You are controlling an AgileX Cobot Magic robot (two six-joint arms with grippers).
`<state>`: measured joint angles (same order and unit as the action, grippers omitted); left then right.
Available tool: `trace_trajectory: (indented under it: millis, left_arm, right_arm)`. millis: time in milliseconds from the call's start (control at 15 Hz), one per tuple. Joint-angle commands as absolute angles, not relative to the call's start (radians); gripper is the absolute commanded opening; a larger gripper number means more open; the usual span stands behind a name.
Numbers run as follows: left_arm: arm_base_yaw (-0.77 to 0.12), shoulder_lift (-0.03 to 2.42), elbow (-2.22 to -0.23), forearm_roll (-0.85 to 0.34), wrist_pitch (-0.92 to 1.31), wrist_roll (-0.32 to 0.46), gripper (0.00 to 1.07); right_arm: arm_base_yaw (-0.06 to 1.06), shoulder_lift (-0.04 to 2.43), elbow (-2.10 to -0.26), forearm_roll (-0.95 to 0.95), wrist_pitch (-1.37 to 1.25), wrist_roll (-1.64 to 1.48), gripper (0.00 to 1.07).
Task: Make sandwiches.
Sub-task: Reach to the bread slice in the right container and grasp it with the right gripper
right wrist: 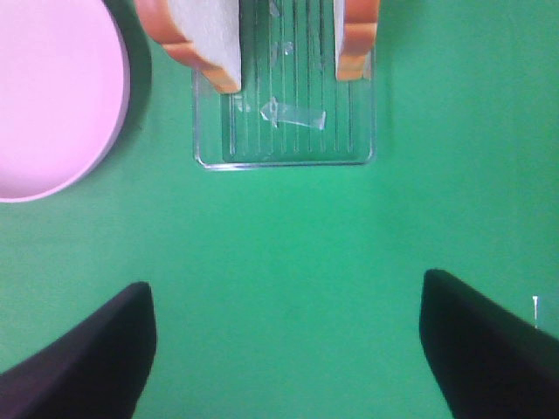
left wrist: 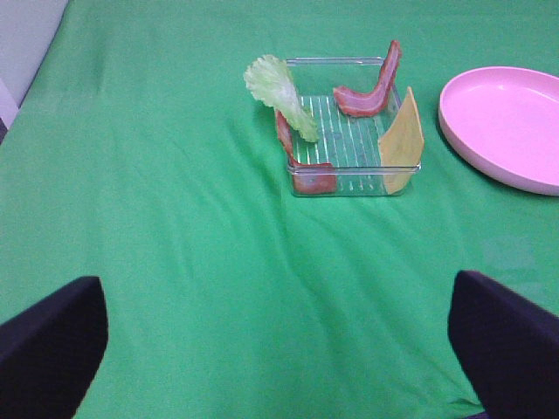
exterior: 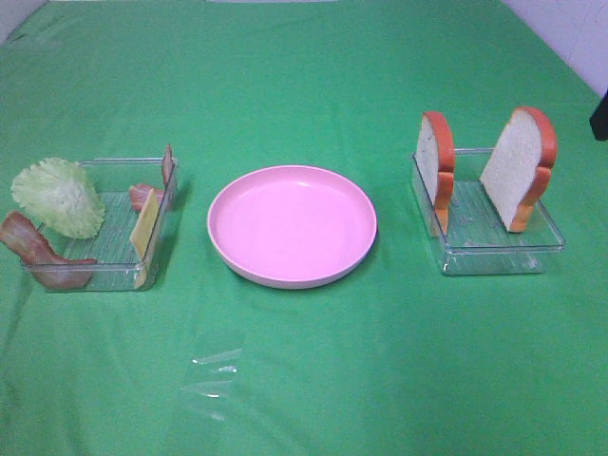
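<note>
On the table (exterior: 304, 380) the plate (exterior: 292, 225) sits in the middle, and the bread tray (exterior: 494, 256) lies at its 3 o'clock, your right arm's side. Two bread slices (exterior: 518, 166) stand upright there. The right tool (right wrist: 286, 297) and left tool (left wrist: 278, 288) both gape empty.

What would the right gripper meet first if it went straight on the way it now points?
The right gripper, open, points toward the clear tray holding two bread slices. Its near wall looks first in line, though depth is unclear.
</note>
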<state>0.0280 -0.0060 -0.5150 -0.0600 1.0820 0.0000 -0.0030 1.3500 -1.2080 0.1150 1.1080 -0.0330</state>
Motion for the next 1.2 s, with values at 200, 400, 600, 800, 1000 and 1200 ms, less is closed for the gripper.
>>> trace_trajectory:
  millis: [200,400,600,800,1000,1200]
  left_arm:
    - [0.024,-0.023,-0.515,-0.066,1.072,-0.01,0.98]
    - [0.024,-0.023,-0.515,-0.066,1.072,-0.01,0.98]
    - [0.024,-0.023,-0.515,-0.066,1.072,-0.01,0.98]
    - [0.024,-0.023,-0.515,-0.066,1.072,-0.01,0.98]
    - [0.024,-0.023,-0.515,-0.066,1.072,-0.01,0.98]
    - [0.024,-0.023,-0.515,-0.066,1.072,-0.01,0.98]
  right_arm:
    - [0.124,1.587,-1.422,0.127,1.163,-0.028,0.81]
    - [0.221,1.789,-1.602,0.115,1.167,0.023,0.81]
    - [0.22,1.965,-1.791,0.103,1.181,0.152,0.81]
    - [0.22,2.036,-1.852,0.065,1.176,0.15,0.81]
    - [0.216,2.081,-1.859,0.041,1.169,0.149,0.81]
    - [0.216,2.127,-1.86,0.041,1.148,0.143,0.81]
